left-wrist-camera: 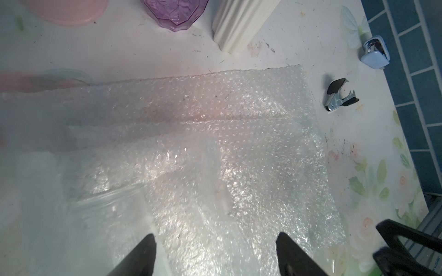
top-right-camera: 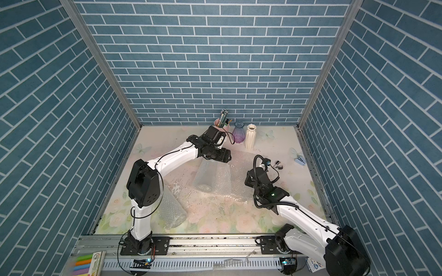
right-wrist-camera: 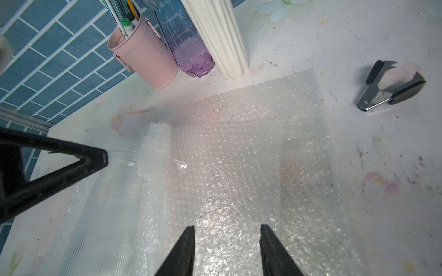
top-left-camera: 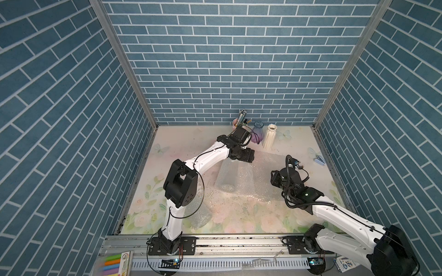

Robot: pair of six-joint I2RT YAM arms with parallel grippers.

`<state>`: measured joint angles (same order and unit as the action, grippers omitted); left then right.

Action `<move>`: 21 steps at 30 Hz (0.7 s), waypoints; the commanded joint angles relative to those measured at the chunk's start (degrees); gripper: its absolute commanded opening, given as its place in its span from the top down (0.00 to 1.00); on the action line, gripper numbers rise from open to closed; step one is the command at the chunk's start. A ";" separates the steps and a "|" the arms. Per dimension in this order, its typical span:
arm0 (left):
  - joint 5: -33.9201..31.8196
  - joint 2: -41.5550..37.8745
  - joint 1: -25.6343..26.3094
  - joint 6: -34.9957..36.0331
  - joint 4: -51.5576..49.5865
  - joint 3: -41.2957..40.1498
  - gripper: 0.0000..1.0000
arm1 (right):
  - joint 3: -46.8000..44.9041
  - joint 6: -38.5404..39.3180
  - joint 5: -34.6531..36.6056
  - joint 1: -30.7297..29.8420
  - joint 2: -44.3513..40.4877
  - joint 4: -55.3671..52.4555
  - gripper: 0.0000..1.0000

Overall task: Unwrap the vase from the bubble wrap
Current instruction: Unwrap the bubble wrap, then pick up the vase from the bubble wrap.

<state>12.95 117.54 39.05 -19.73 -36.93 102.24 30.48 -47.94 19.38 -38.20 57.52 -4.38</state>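
Note:
A clear ribbed vase [right-wrist-camera: 105,205] lies on its side mid-table, still inside the rolled end of the bubble wrap [top-left-camera: 228,176]. The rest of the bubble wrap sheet [right-wrist-camera: 239,155] is spread flat to the right of it, also seen as the bubble wrap sheet [left-wrist-camera: 239,143]. My left gripper [left-wrist-camera: 215,235] is open above the wrap at the vase's far end, with nothing between its fingers. One of its fingers [right-wrist-camera: 91,160] stands beside the vase's rim. My right gripper [right-wrist-camera: 227,226] is open over the flat sheet, holding nothing. In both top views the wrists hide the fingertips.
At the back stand a pink pen cup [top-left-camera: 236,123], a purple-blue glass vase [top-left-camera: 257,132] and a white ribbed vase [top-left-camera: 269,138]. A staple remover [top-right-camera: 278,165] and a small blue stapler [top-left-camera: 319,160] lie at right. Another bubble wrap roll [top-right-camera: 171,210] lies front left.

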 commanded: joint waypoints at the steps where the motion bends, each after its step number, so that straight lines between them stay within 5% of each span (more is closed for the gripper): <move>1: -1.36 3.25 -0.24 0.22 -1.95 2.94 0.20 | -0.18 0.48 1.44 0.23 -1.54 -1.22 0.54; 21: -5.77 3.47 -6.96 2.77 -5.84 0.89 0.19 | -0.51 0.56 1.01 0.30 -1.08 -0.45 0.54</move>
<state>8.95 121.73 32.12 -18.52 -40.21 103.02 30.46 -47.94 19.73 -38.15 56.10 -5.10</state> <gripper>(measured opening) 0.807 0.455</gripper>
